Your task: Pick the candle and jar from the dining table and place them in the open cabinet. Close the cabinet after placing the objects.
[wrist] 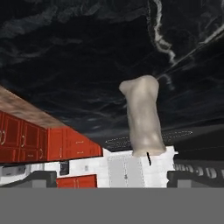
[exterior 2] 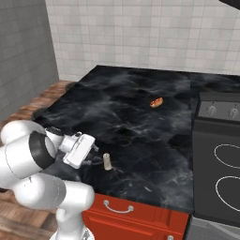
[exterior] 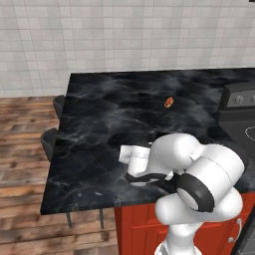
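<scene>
Candle (exterior 2: 108, 161) first: it stands upright on the dining table (exterior 2: 140, 126), near the table's front edge, about midway along it, just in front of the gripper (exterior 2: 96, 149). The gripper lies almost level above the marble with its jaws spread wide apart and nothing between them; in the hand view the candle (wrist: 142, 116) sits dead ahead, between the two dark finger tips (wrist: 39, 177) but not yet touching either.

It looks like a light, stiff little stub of wax, pale and slightly waisted, with a short dark wick. I would judge it easy to knock over, since it is narrow and stands alone on a smooth slab. Its surface may be a bit slick, and hard pinching could mark it. The best hold seems to be across the middle of its body, one pad on each side, well clear of the wick end.

Farther back, toward the middle of the table, lies a tiny orange item (exterior 2: 156, 101), well apart from the candle. At the table's right edge stands a dark stove (exterior 2: 220, 154), and red base cabinets (exterior 2: 131, 215) show below the front edge.
</scene>
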You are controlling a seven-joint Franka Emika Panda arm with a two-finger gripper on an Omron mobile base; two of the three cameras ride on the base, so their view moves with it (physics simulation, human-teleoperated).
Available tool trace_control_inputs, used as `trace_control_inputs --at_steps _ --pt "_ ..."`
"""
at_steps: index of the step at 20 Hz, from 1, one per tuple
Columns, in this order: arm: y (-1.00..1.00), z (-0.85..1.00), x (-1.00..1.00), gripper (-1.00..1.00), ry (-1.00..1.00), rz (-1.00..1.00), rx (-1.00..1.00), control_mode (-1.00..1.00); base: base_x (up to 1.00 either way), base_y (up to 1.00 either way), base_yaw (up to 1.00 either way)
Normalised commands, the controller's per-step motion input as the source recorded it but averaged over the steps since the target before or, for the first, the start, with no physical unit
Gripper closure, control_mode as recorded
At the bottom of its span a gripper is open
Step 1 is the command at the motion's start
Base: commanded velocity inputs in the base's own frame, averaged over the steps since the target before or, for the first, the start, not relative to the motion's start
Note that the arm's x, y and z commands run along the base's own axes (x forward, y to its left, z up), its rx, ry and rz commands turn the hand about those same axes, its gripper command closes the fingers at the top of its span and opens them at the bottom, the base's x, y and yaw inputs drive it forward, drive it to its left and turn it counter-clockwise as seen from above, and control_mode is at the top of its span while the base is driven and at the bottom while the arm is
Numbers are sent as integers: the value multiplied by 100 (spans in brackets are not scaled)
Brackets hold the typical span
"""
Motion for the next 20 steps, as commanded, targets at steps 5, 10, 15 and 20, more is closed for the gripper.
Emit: trace_control_inputs --at_steps 5,10,15,20 --pt "-9 -9 18 -100 -1 1 0 -100 0 0 0" --pt "0 -12 24 -100 0 6 0 -100 0 0 0" --pt "0 -18 30 -100 0 10 0 -100 0 0 0" --pt "0 -16 9 -100 0 8 0 -100 0 0 0"
